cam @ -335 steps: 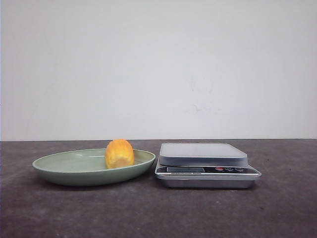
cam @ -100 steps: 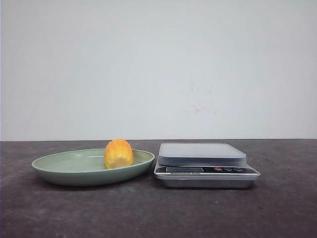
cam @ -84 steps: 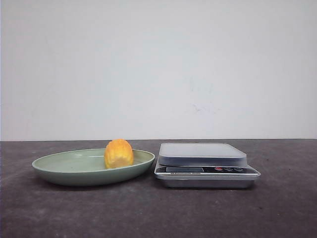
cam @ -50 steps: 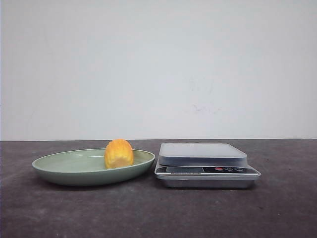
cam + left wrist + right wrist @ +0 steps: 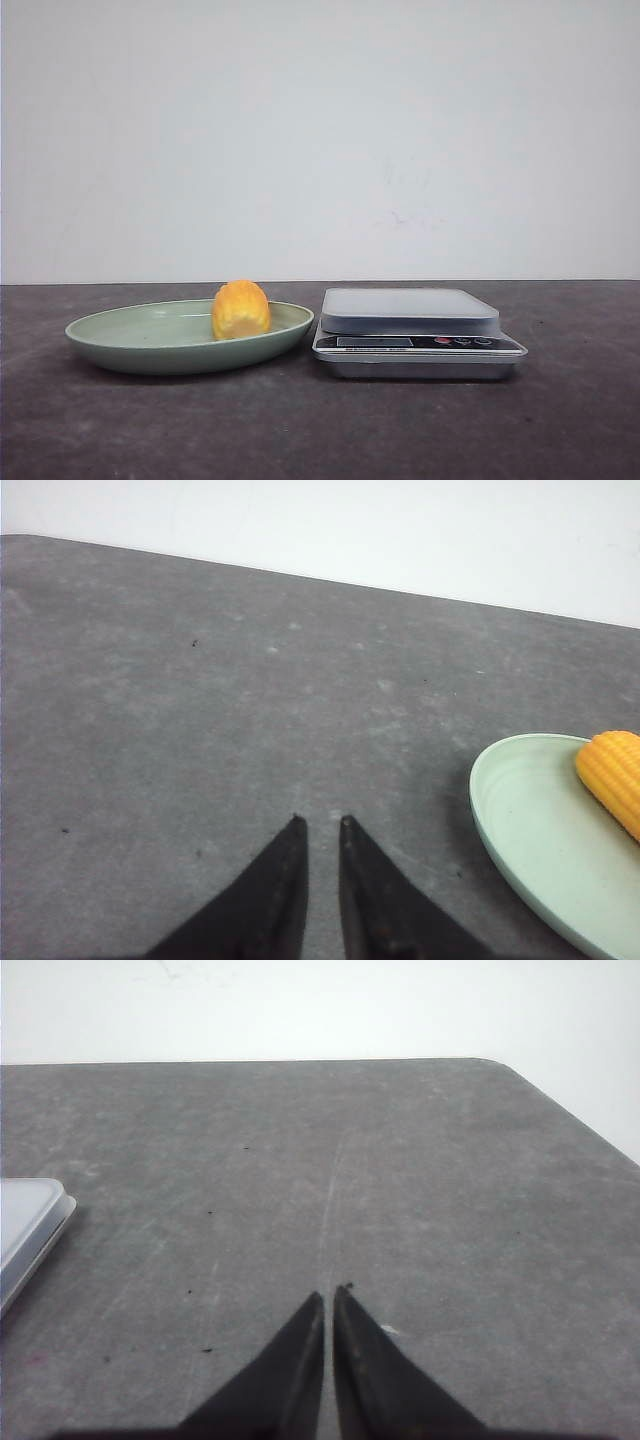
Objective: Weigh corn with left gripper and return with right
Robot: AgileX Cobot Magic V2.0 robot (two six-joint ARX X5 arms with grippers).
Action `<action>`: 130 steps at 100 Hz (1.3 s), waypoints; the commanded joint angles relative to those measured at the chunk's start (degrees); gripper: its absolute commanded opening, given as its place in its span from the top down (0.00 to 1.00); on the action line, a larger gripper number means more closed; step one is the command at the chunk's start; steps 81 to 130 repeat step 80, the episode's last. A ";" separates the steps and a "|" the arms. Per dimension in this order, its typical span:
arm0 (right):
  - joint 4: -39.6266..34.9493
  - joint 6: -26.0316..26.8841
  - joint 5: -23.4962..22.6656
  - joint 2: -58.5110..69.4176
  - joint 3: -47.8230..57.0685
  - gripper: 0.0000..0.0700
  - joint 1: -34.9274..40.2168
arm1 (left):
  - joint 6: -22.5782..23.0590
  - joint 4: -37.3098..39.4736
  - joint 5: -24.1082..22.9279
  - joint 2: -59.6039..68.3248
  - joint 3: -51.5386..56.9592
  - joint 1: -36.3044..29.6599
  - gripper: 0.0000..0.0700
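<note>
You find the corn (image 5: 240, 310) resting inside the pale green plate (image 5: 130, 345), toward the plate's side that faces the kitchen scale (image 5: 418, 345). Plate and scale sit just beside each other on the dark bench (image 5: 300, 430), probably so the carry from one to the other is short. The scale's platform (image 5: 408, 308) is bare, so the weighing is not yet done; its display is too small for you to read.

Left end effector (image 5: 319, 826): fingers drawn nearly together, only a narrow slit between the tips, holding nothing. It hangs over bare bench, off to the plate's outer side. In the left wrist view you see the plate rim (image 5: 480, 800) and one end of the corn (image 5: 612, 775) at the frame edge, well apart from the fingertips. Expect that it must open and travel across to the plate before any grasp.

Right end effector (image 5: 329, 1294): tips almost touching, empty, over bare bench. A corner of the scale (image 5: 30, 1225) shows to one side. The corn is absent from that view.
</note>
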 commanded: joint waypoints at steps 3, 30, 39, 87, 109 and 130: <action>0.77 -0.28 0.17 -0.02 -0.22 0.99 -0.07 | 0.74 -0.20 0.09 -0.07 -1.01 0.15 0.98; 0.77 -0.28 0.15 -0.02 -0.22 0.99 -0.02 | 0.74 -0.20 0.09 -0.07 -1.01 0.15 0.98; 0.77 -0.28 0.17 -0.02 -0.22 0.99 0.04 | 0.74 -0.20 0.09 -0.07 -1.01 0.15 0.98; 0.77 -0.28 0.15 -0.02 -0.22 0.99 0.42 | 0.74 -0.17 0.09 -0.07 -1.01 0.15 0.98; 0.77 -0.28 0.15 -0.02 -0.22 0.99 0.42 | 0.74 -0.17 0.09 -0.07 -1.01 0.15 0.98; 0.77 -0.28 0.15 -0.02 -0.22 0.99 0.42 | 0.74 -0.17 0.09 -0.07 -1.01 0.15 0.98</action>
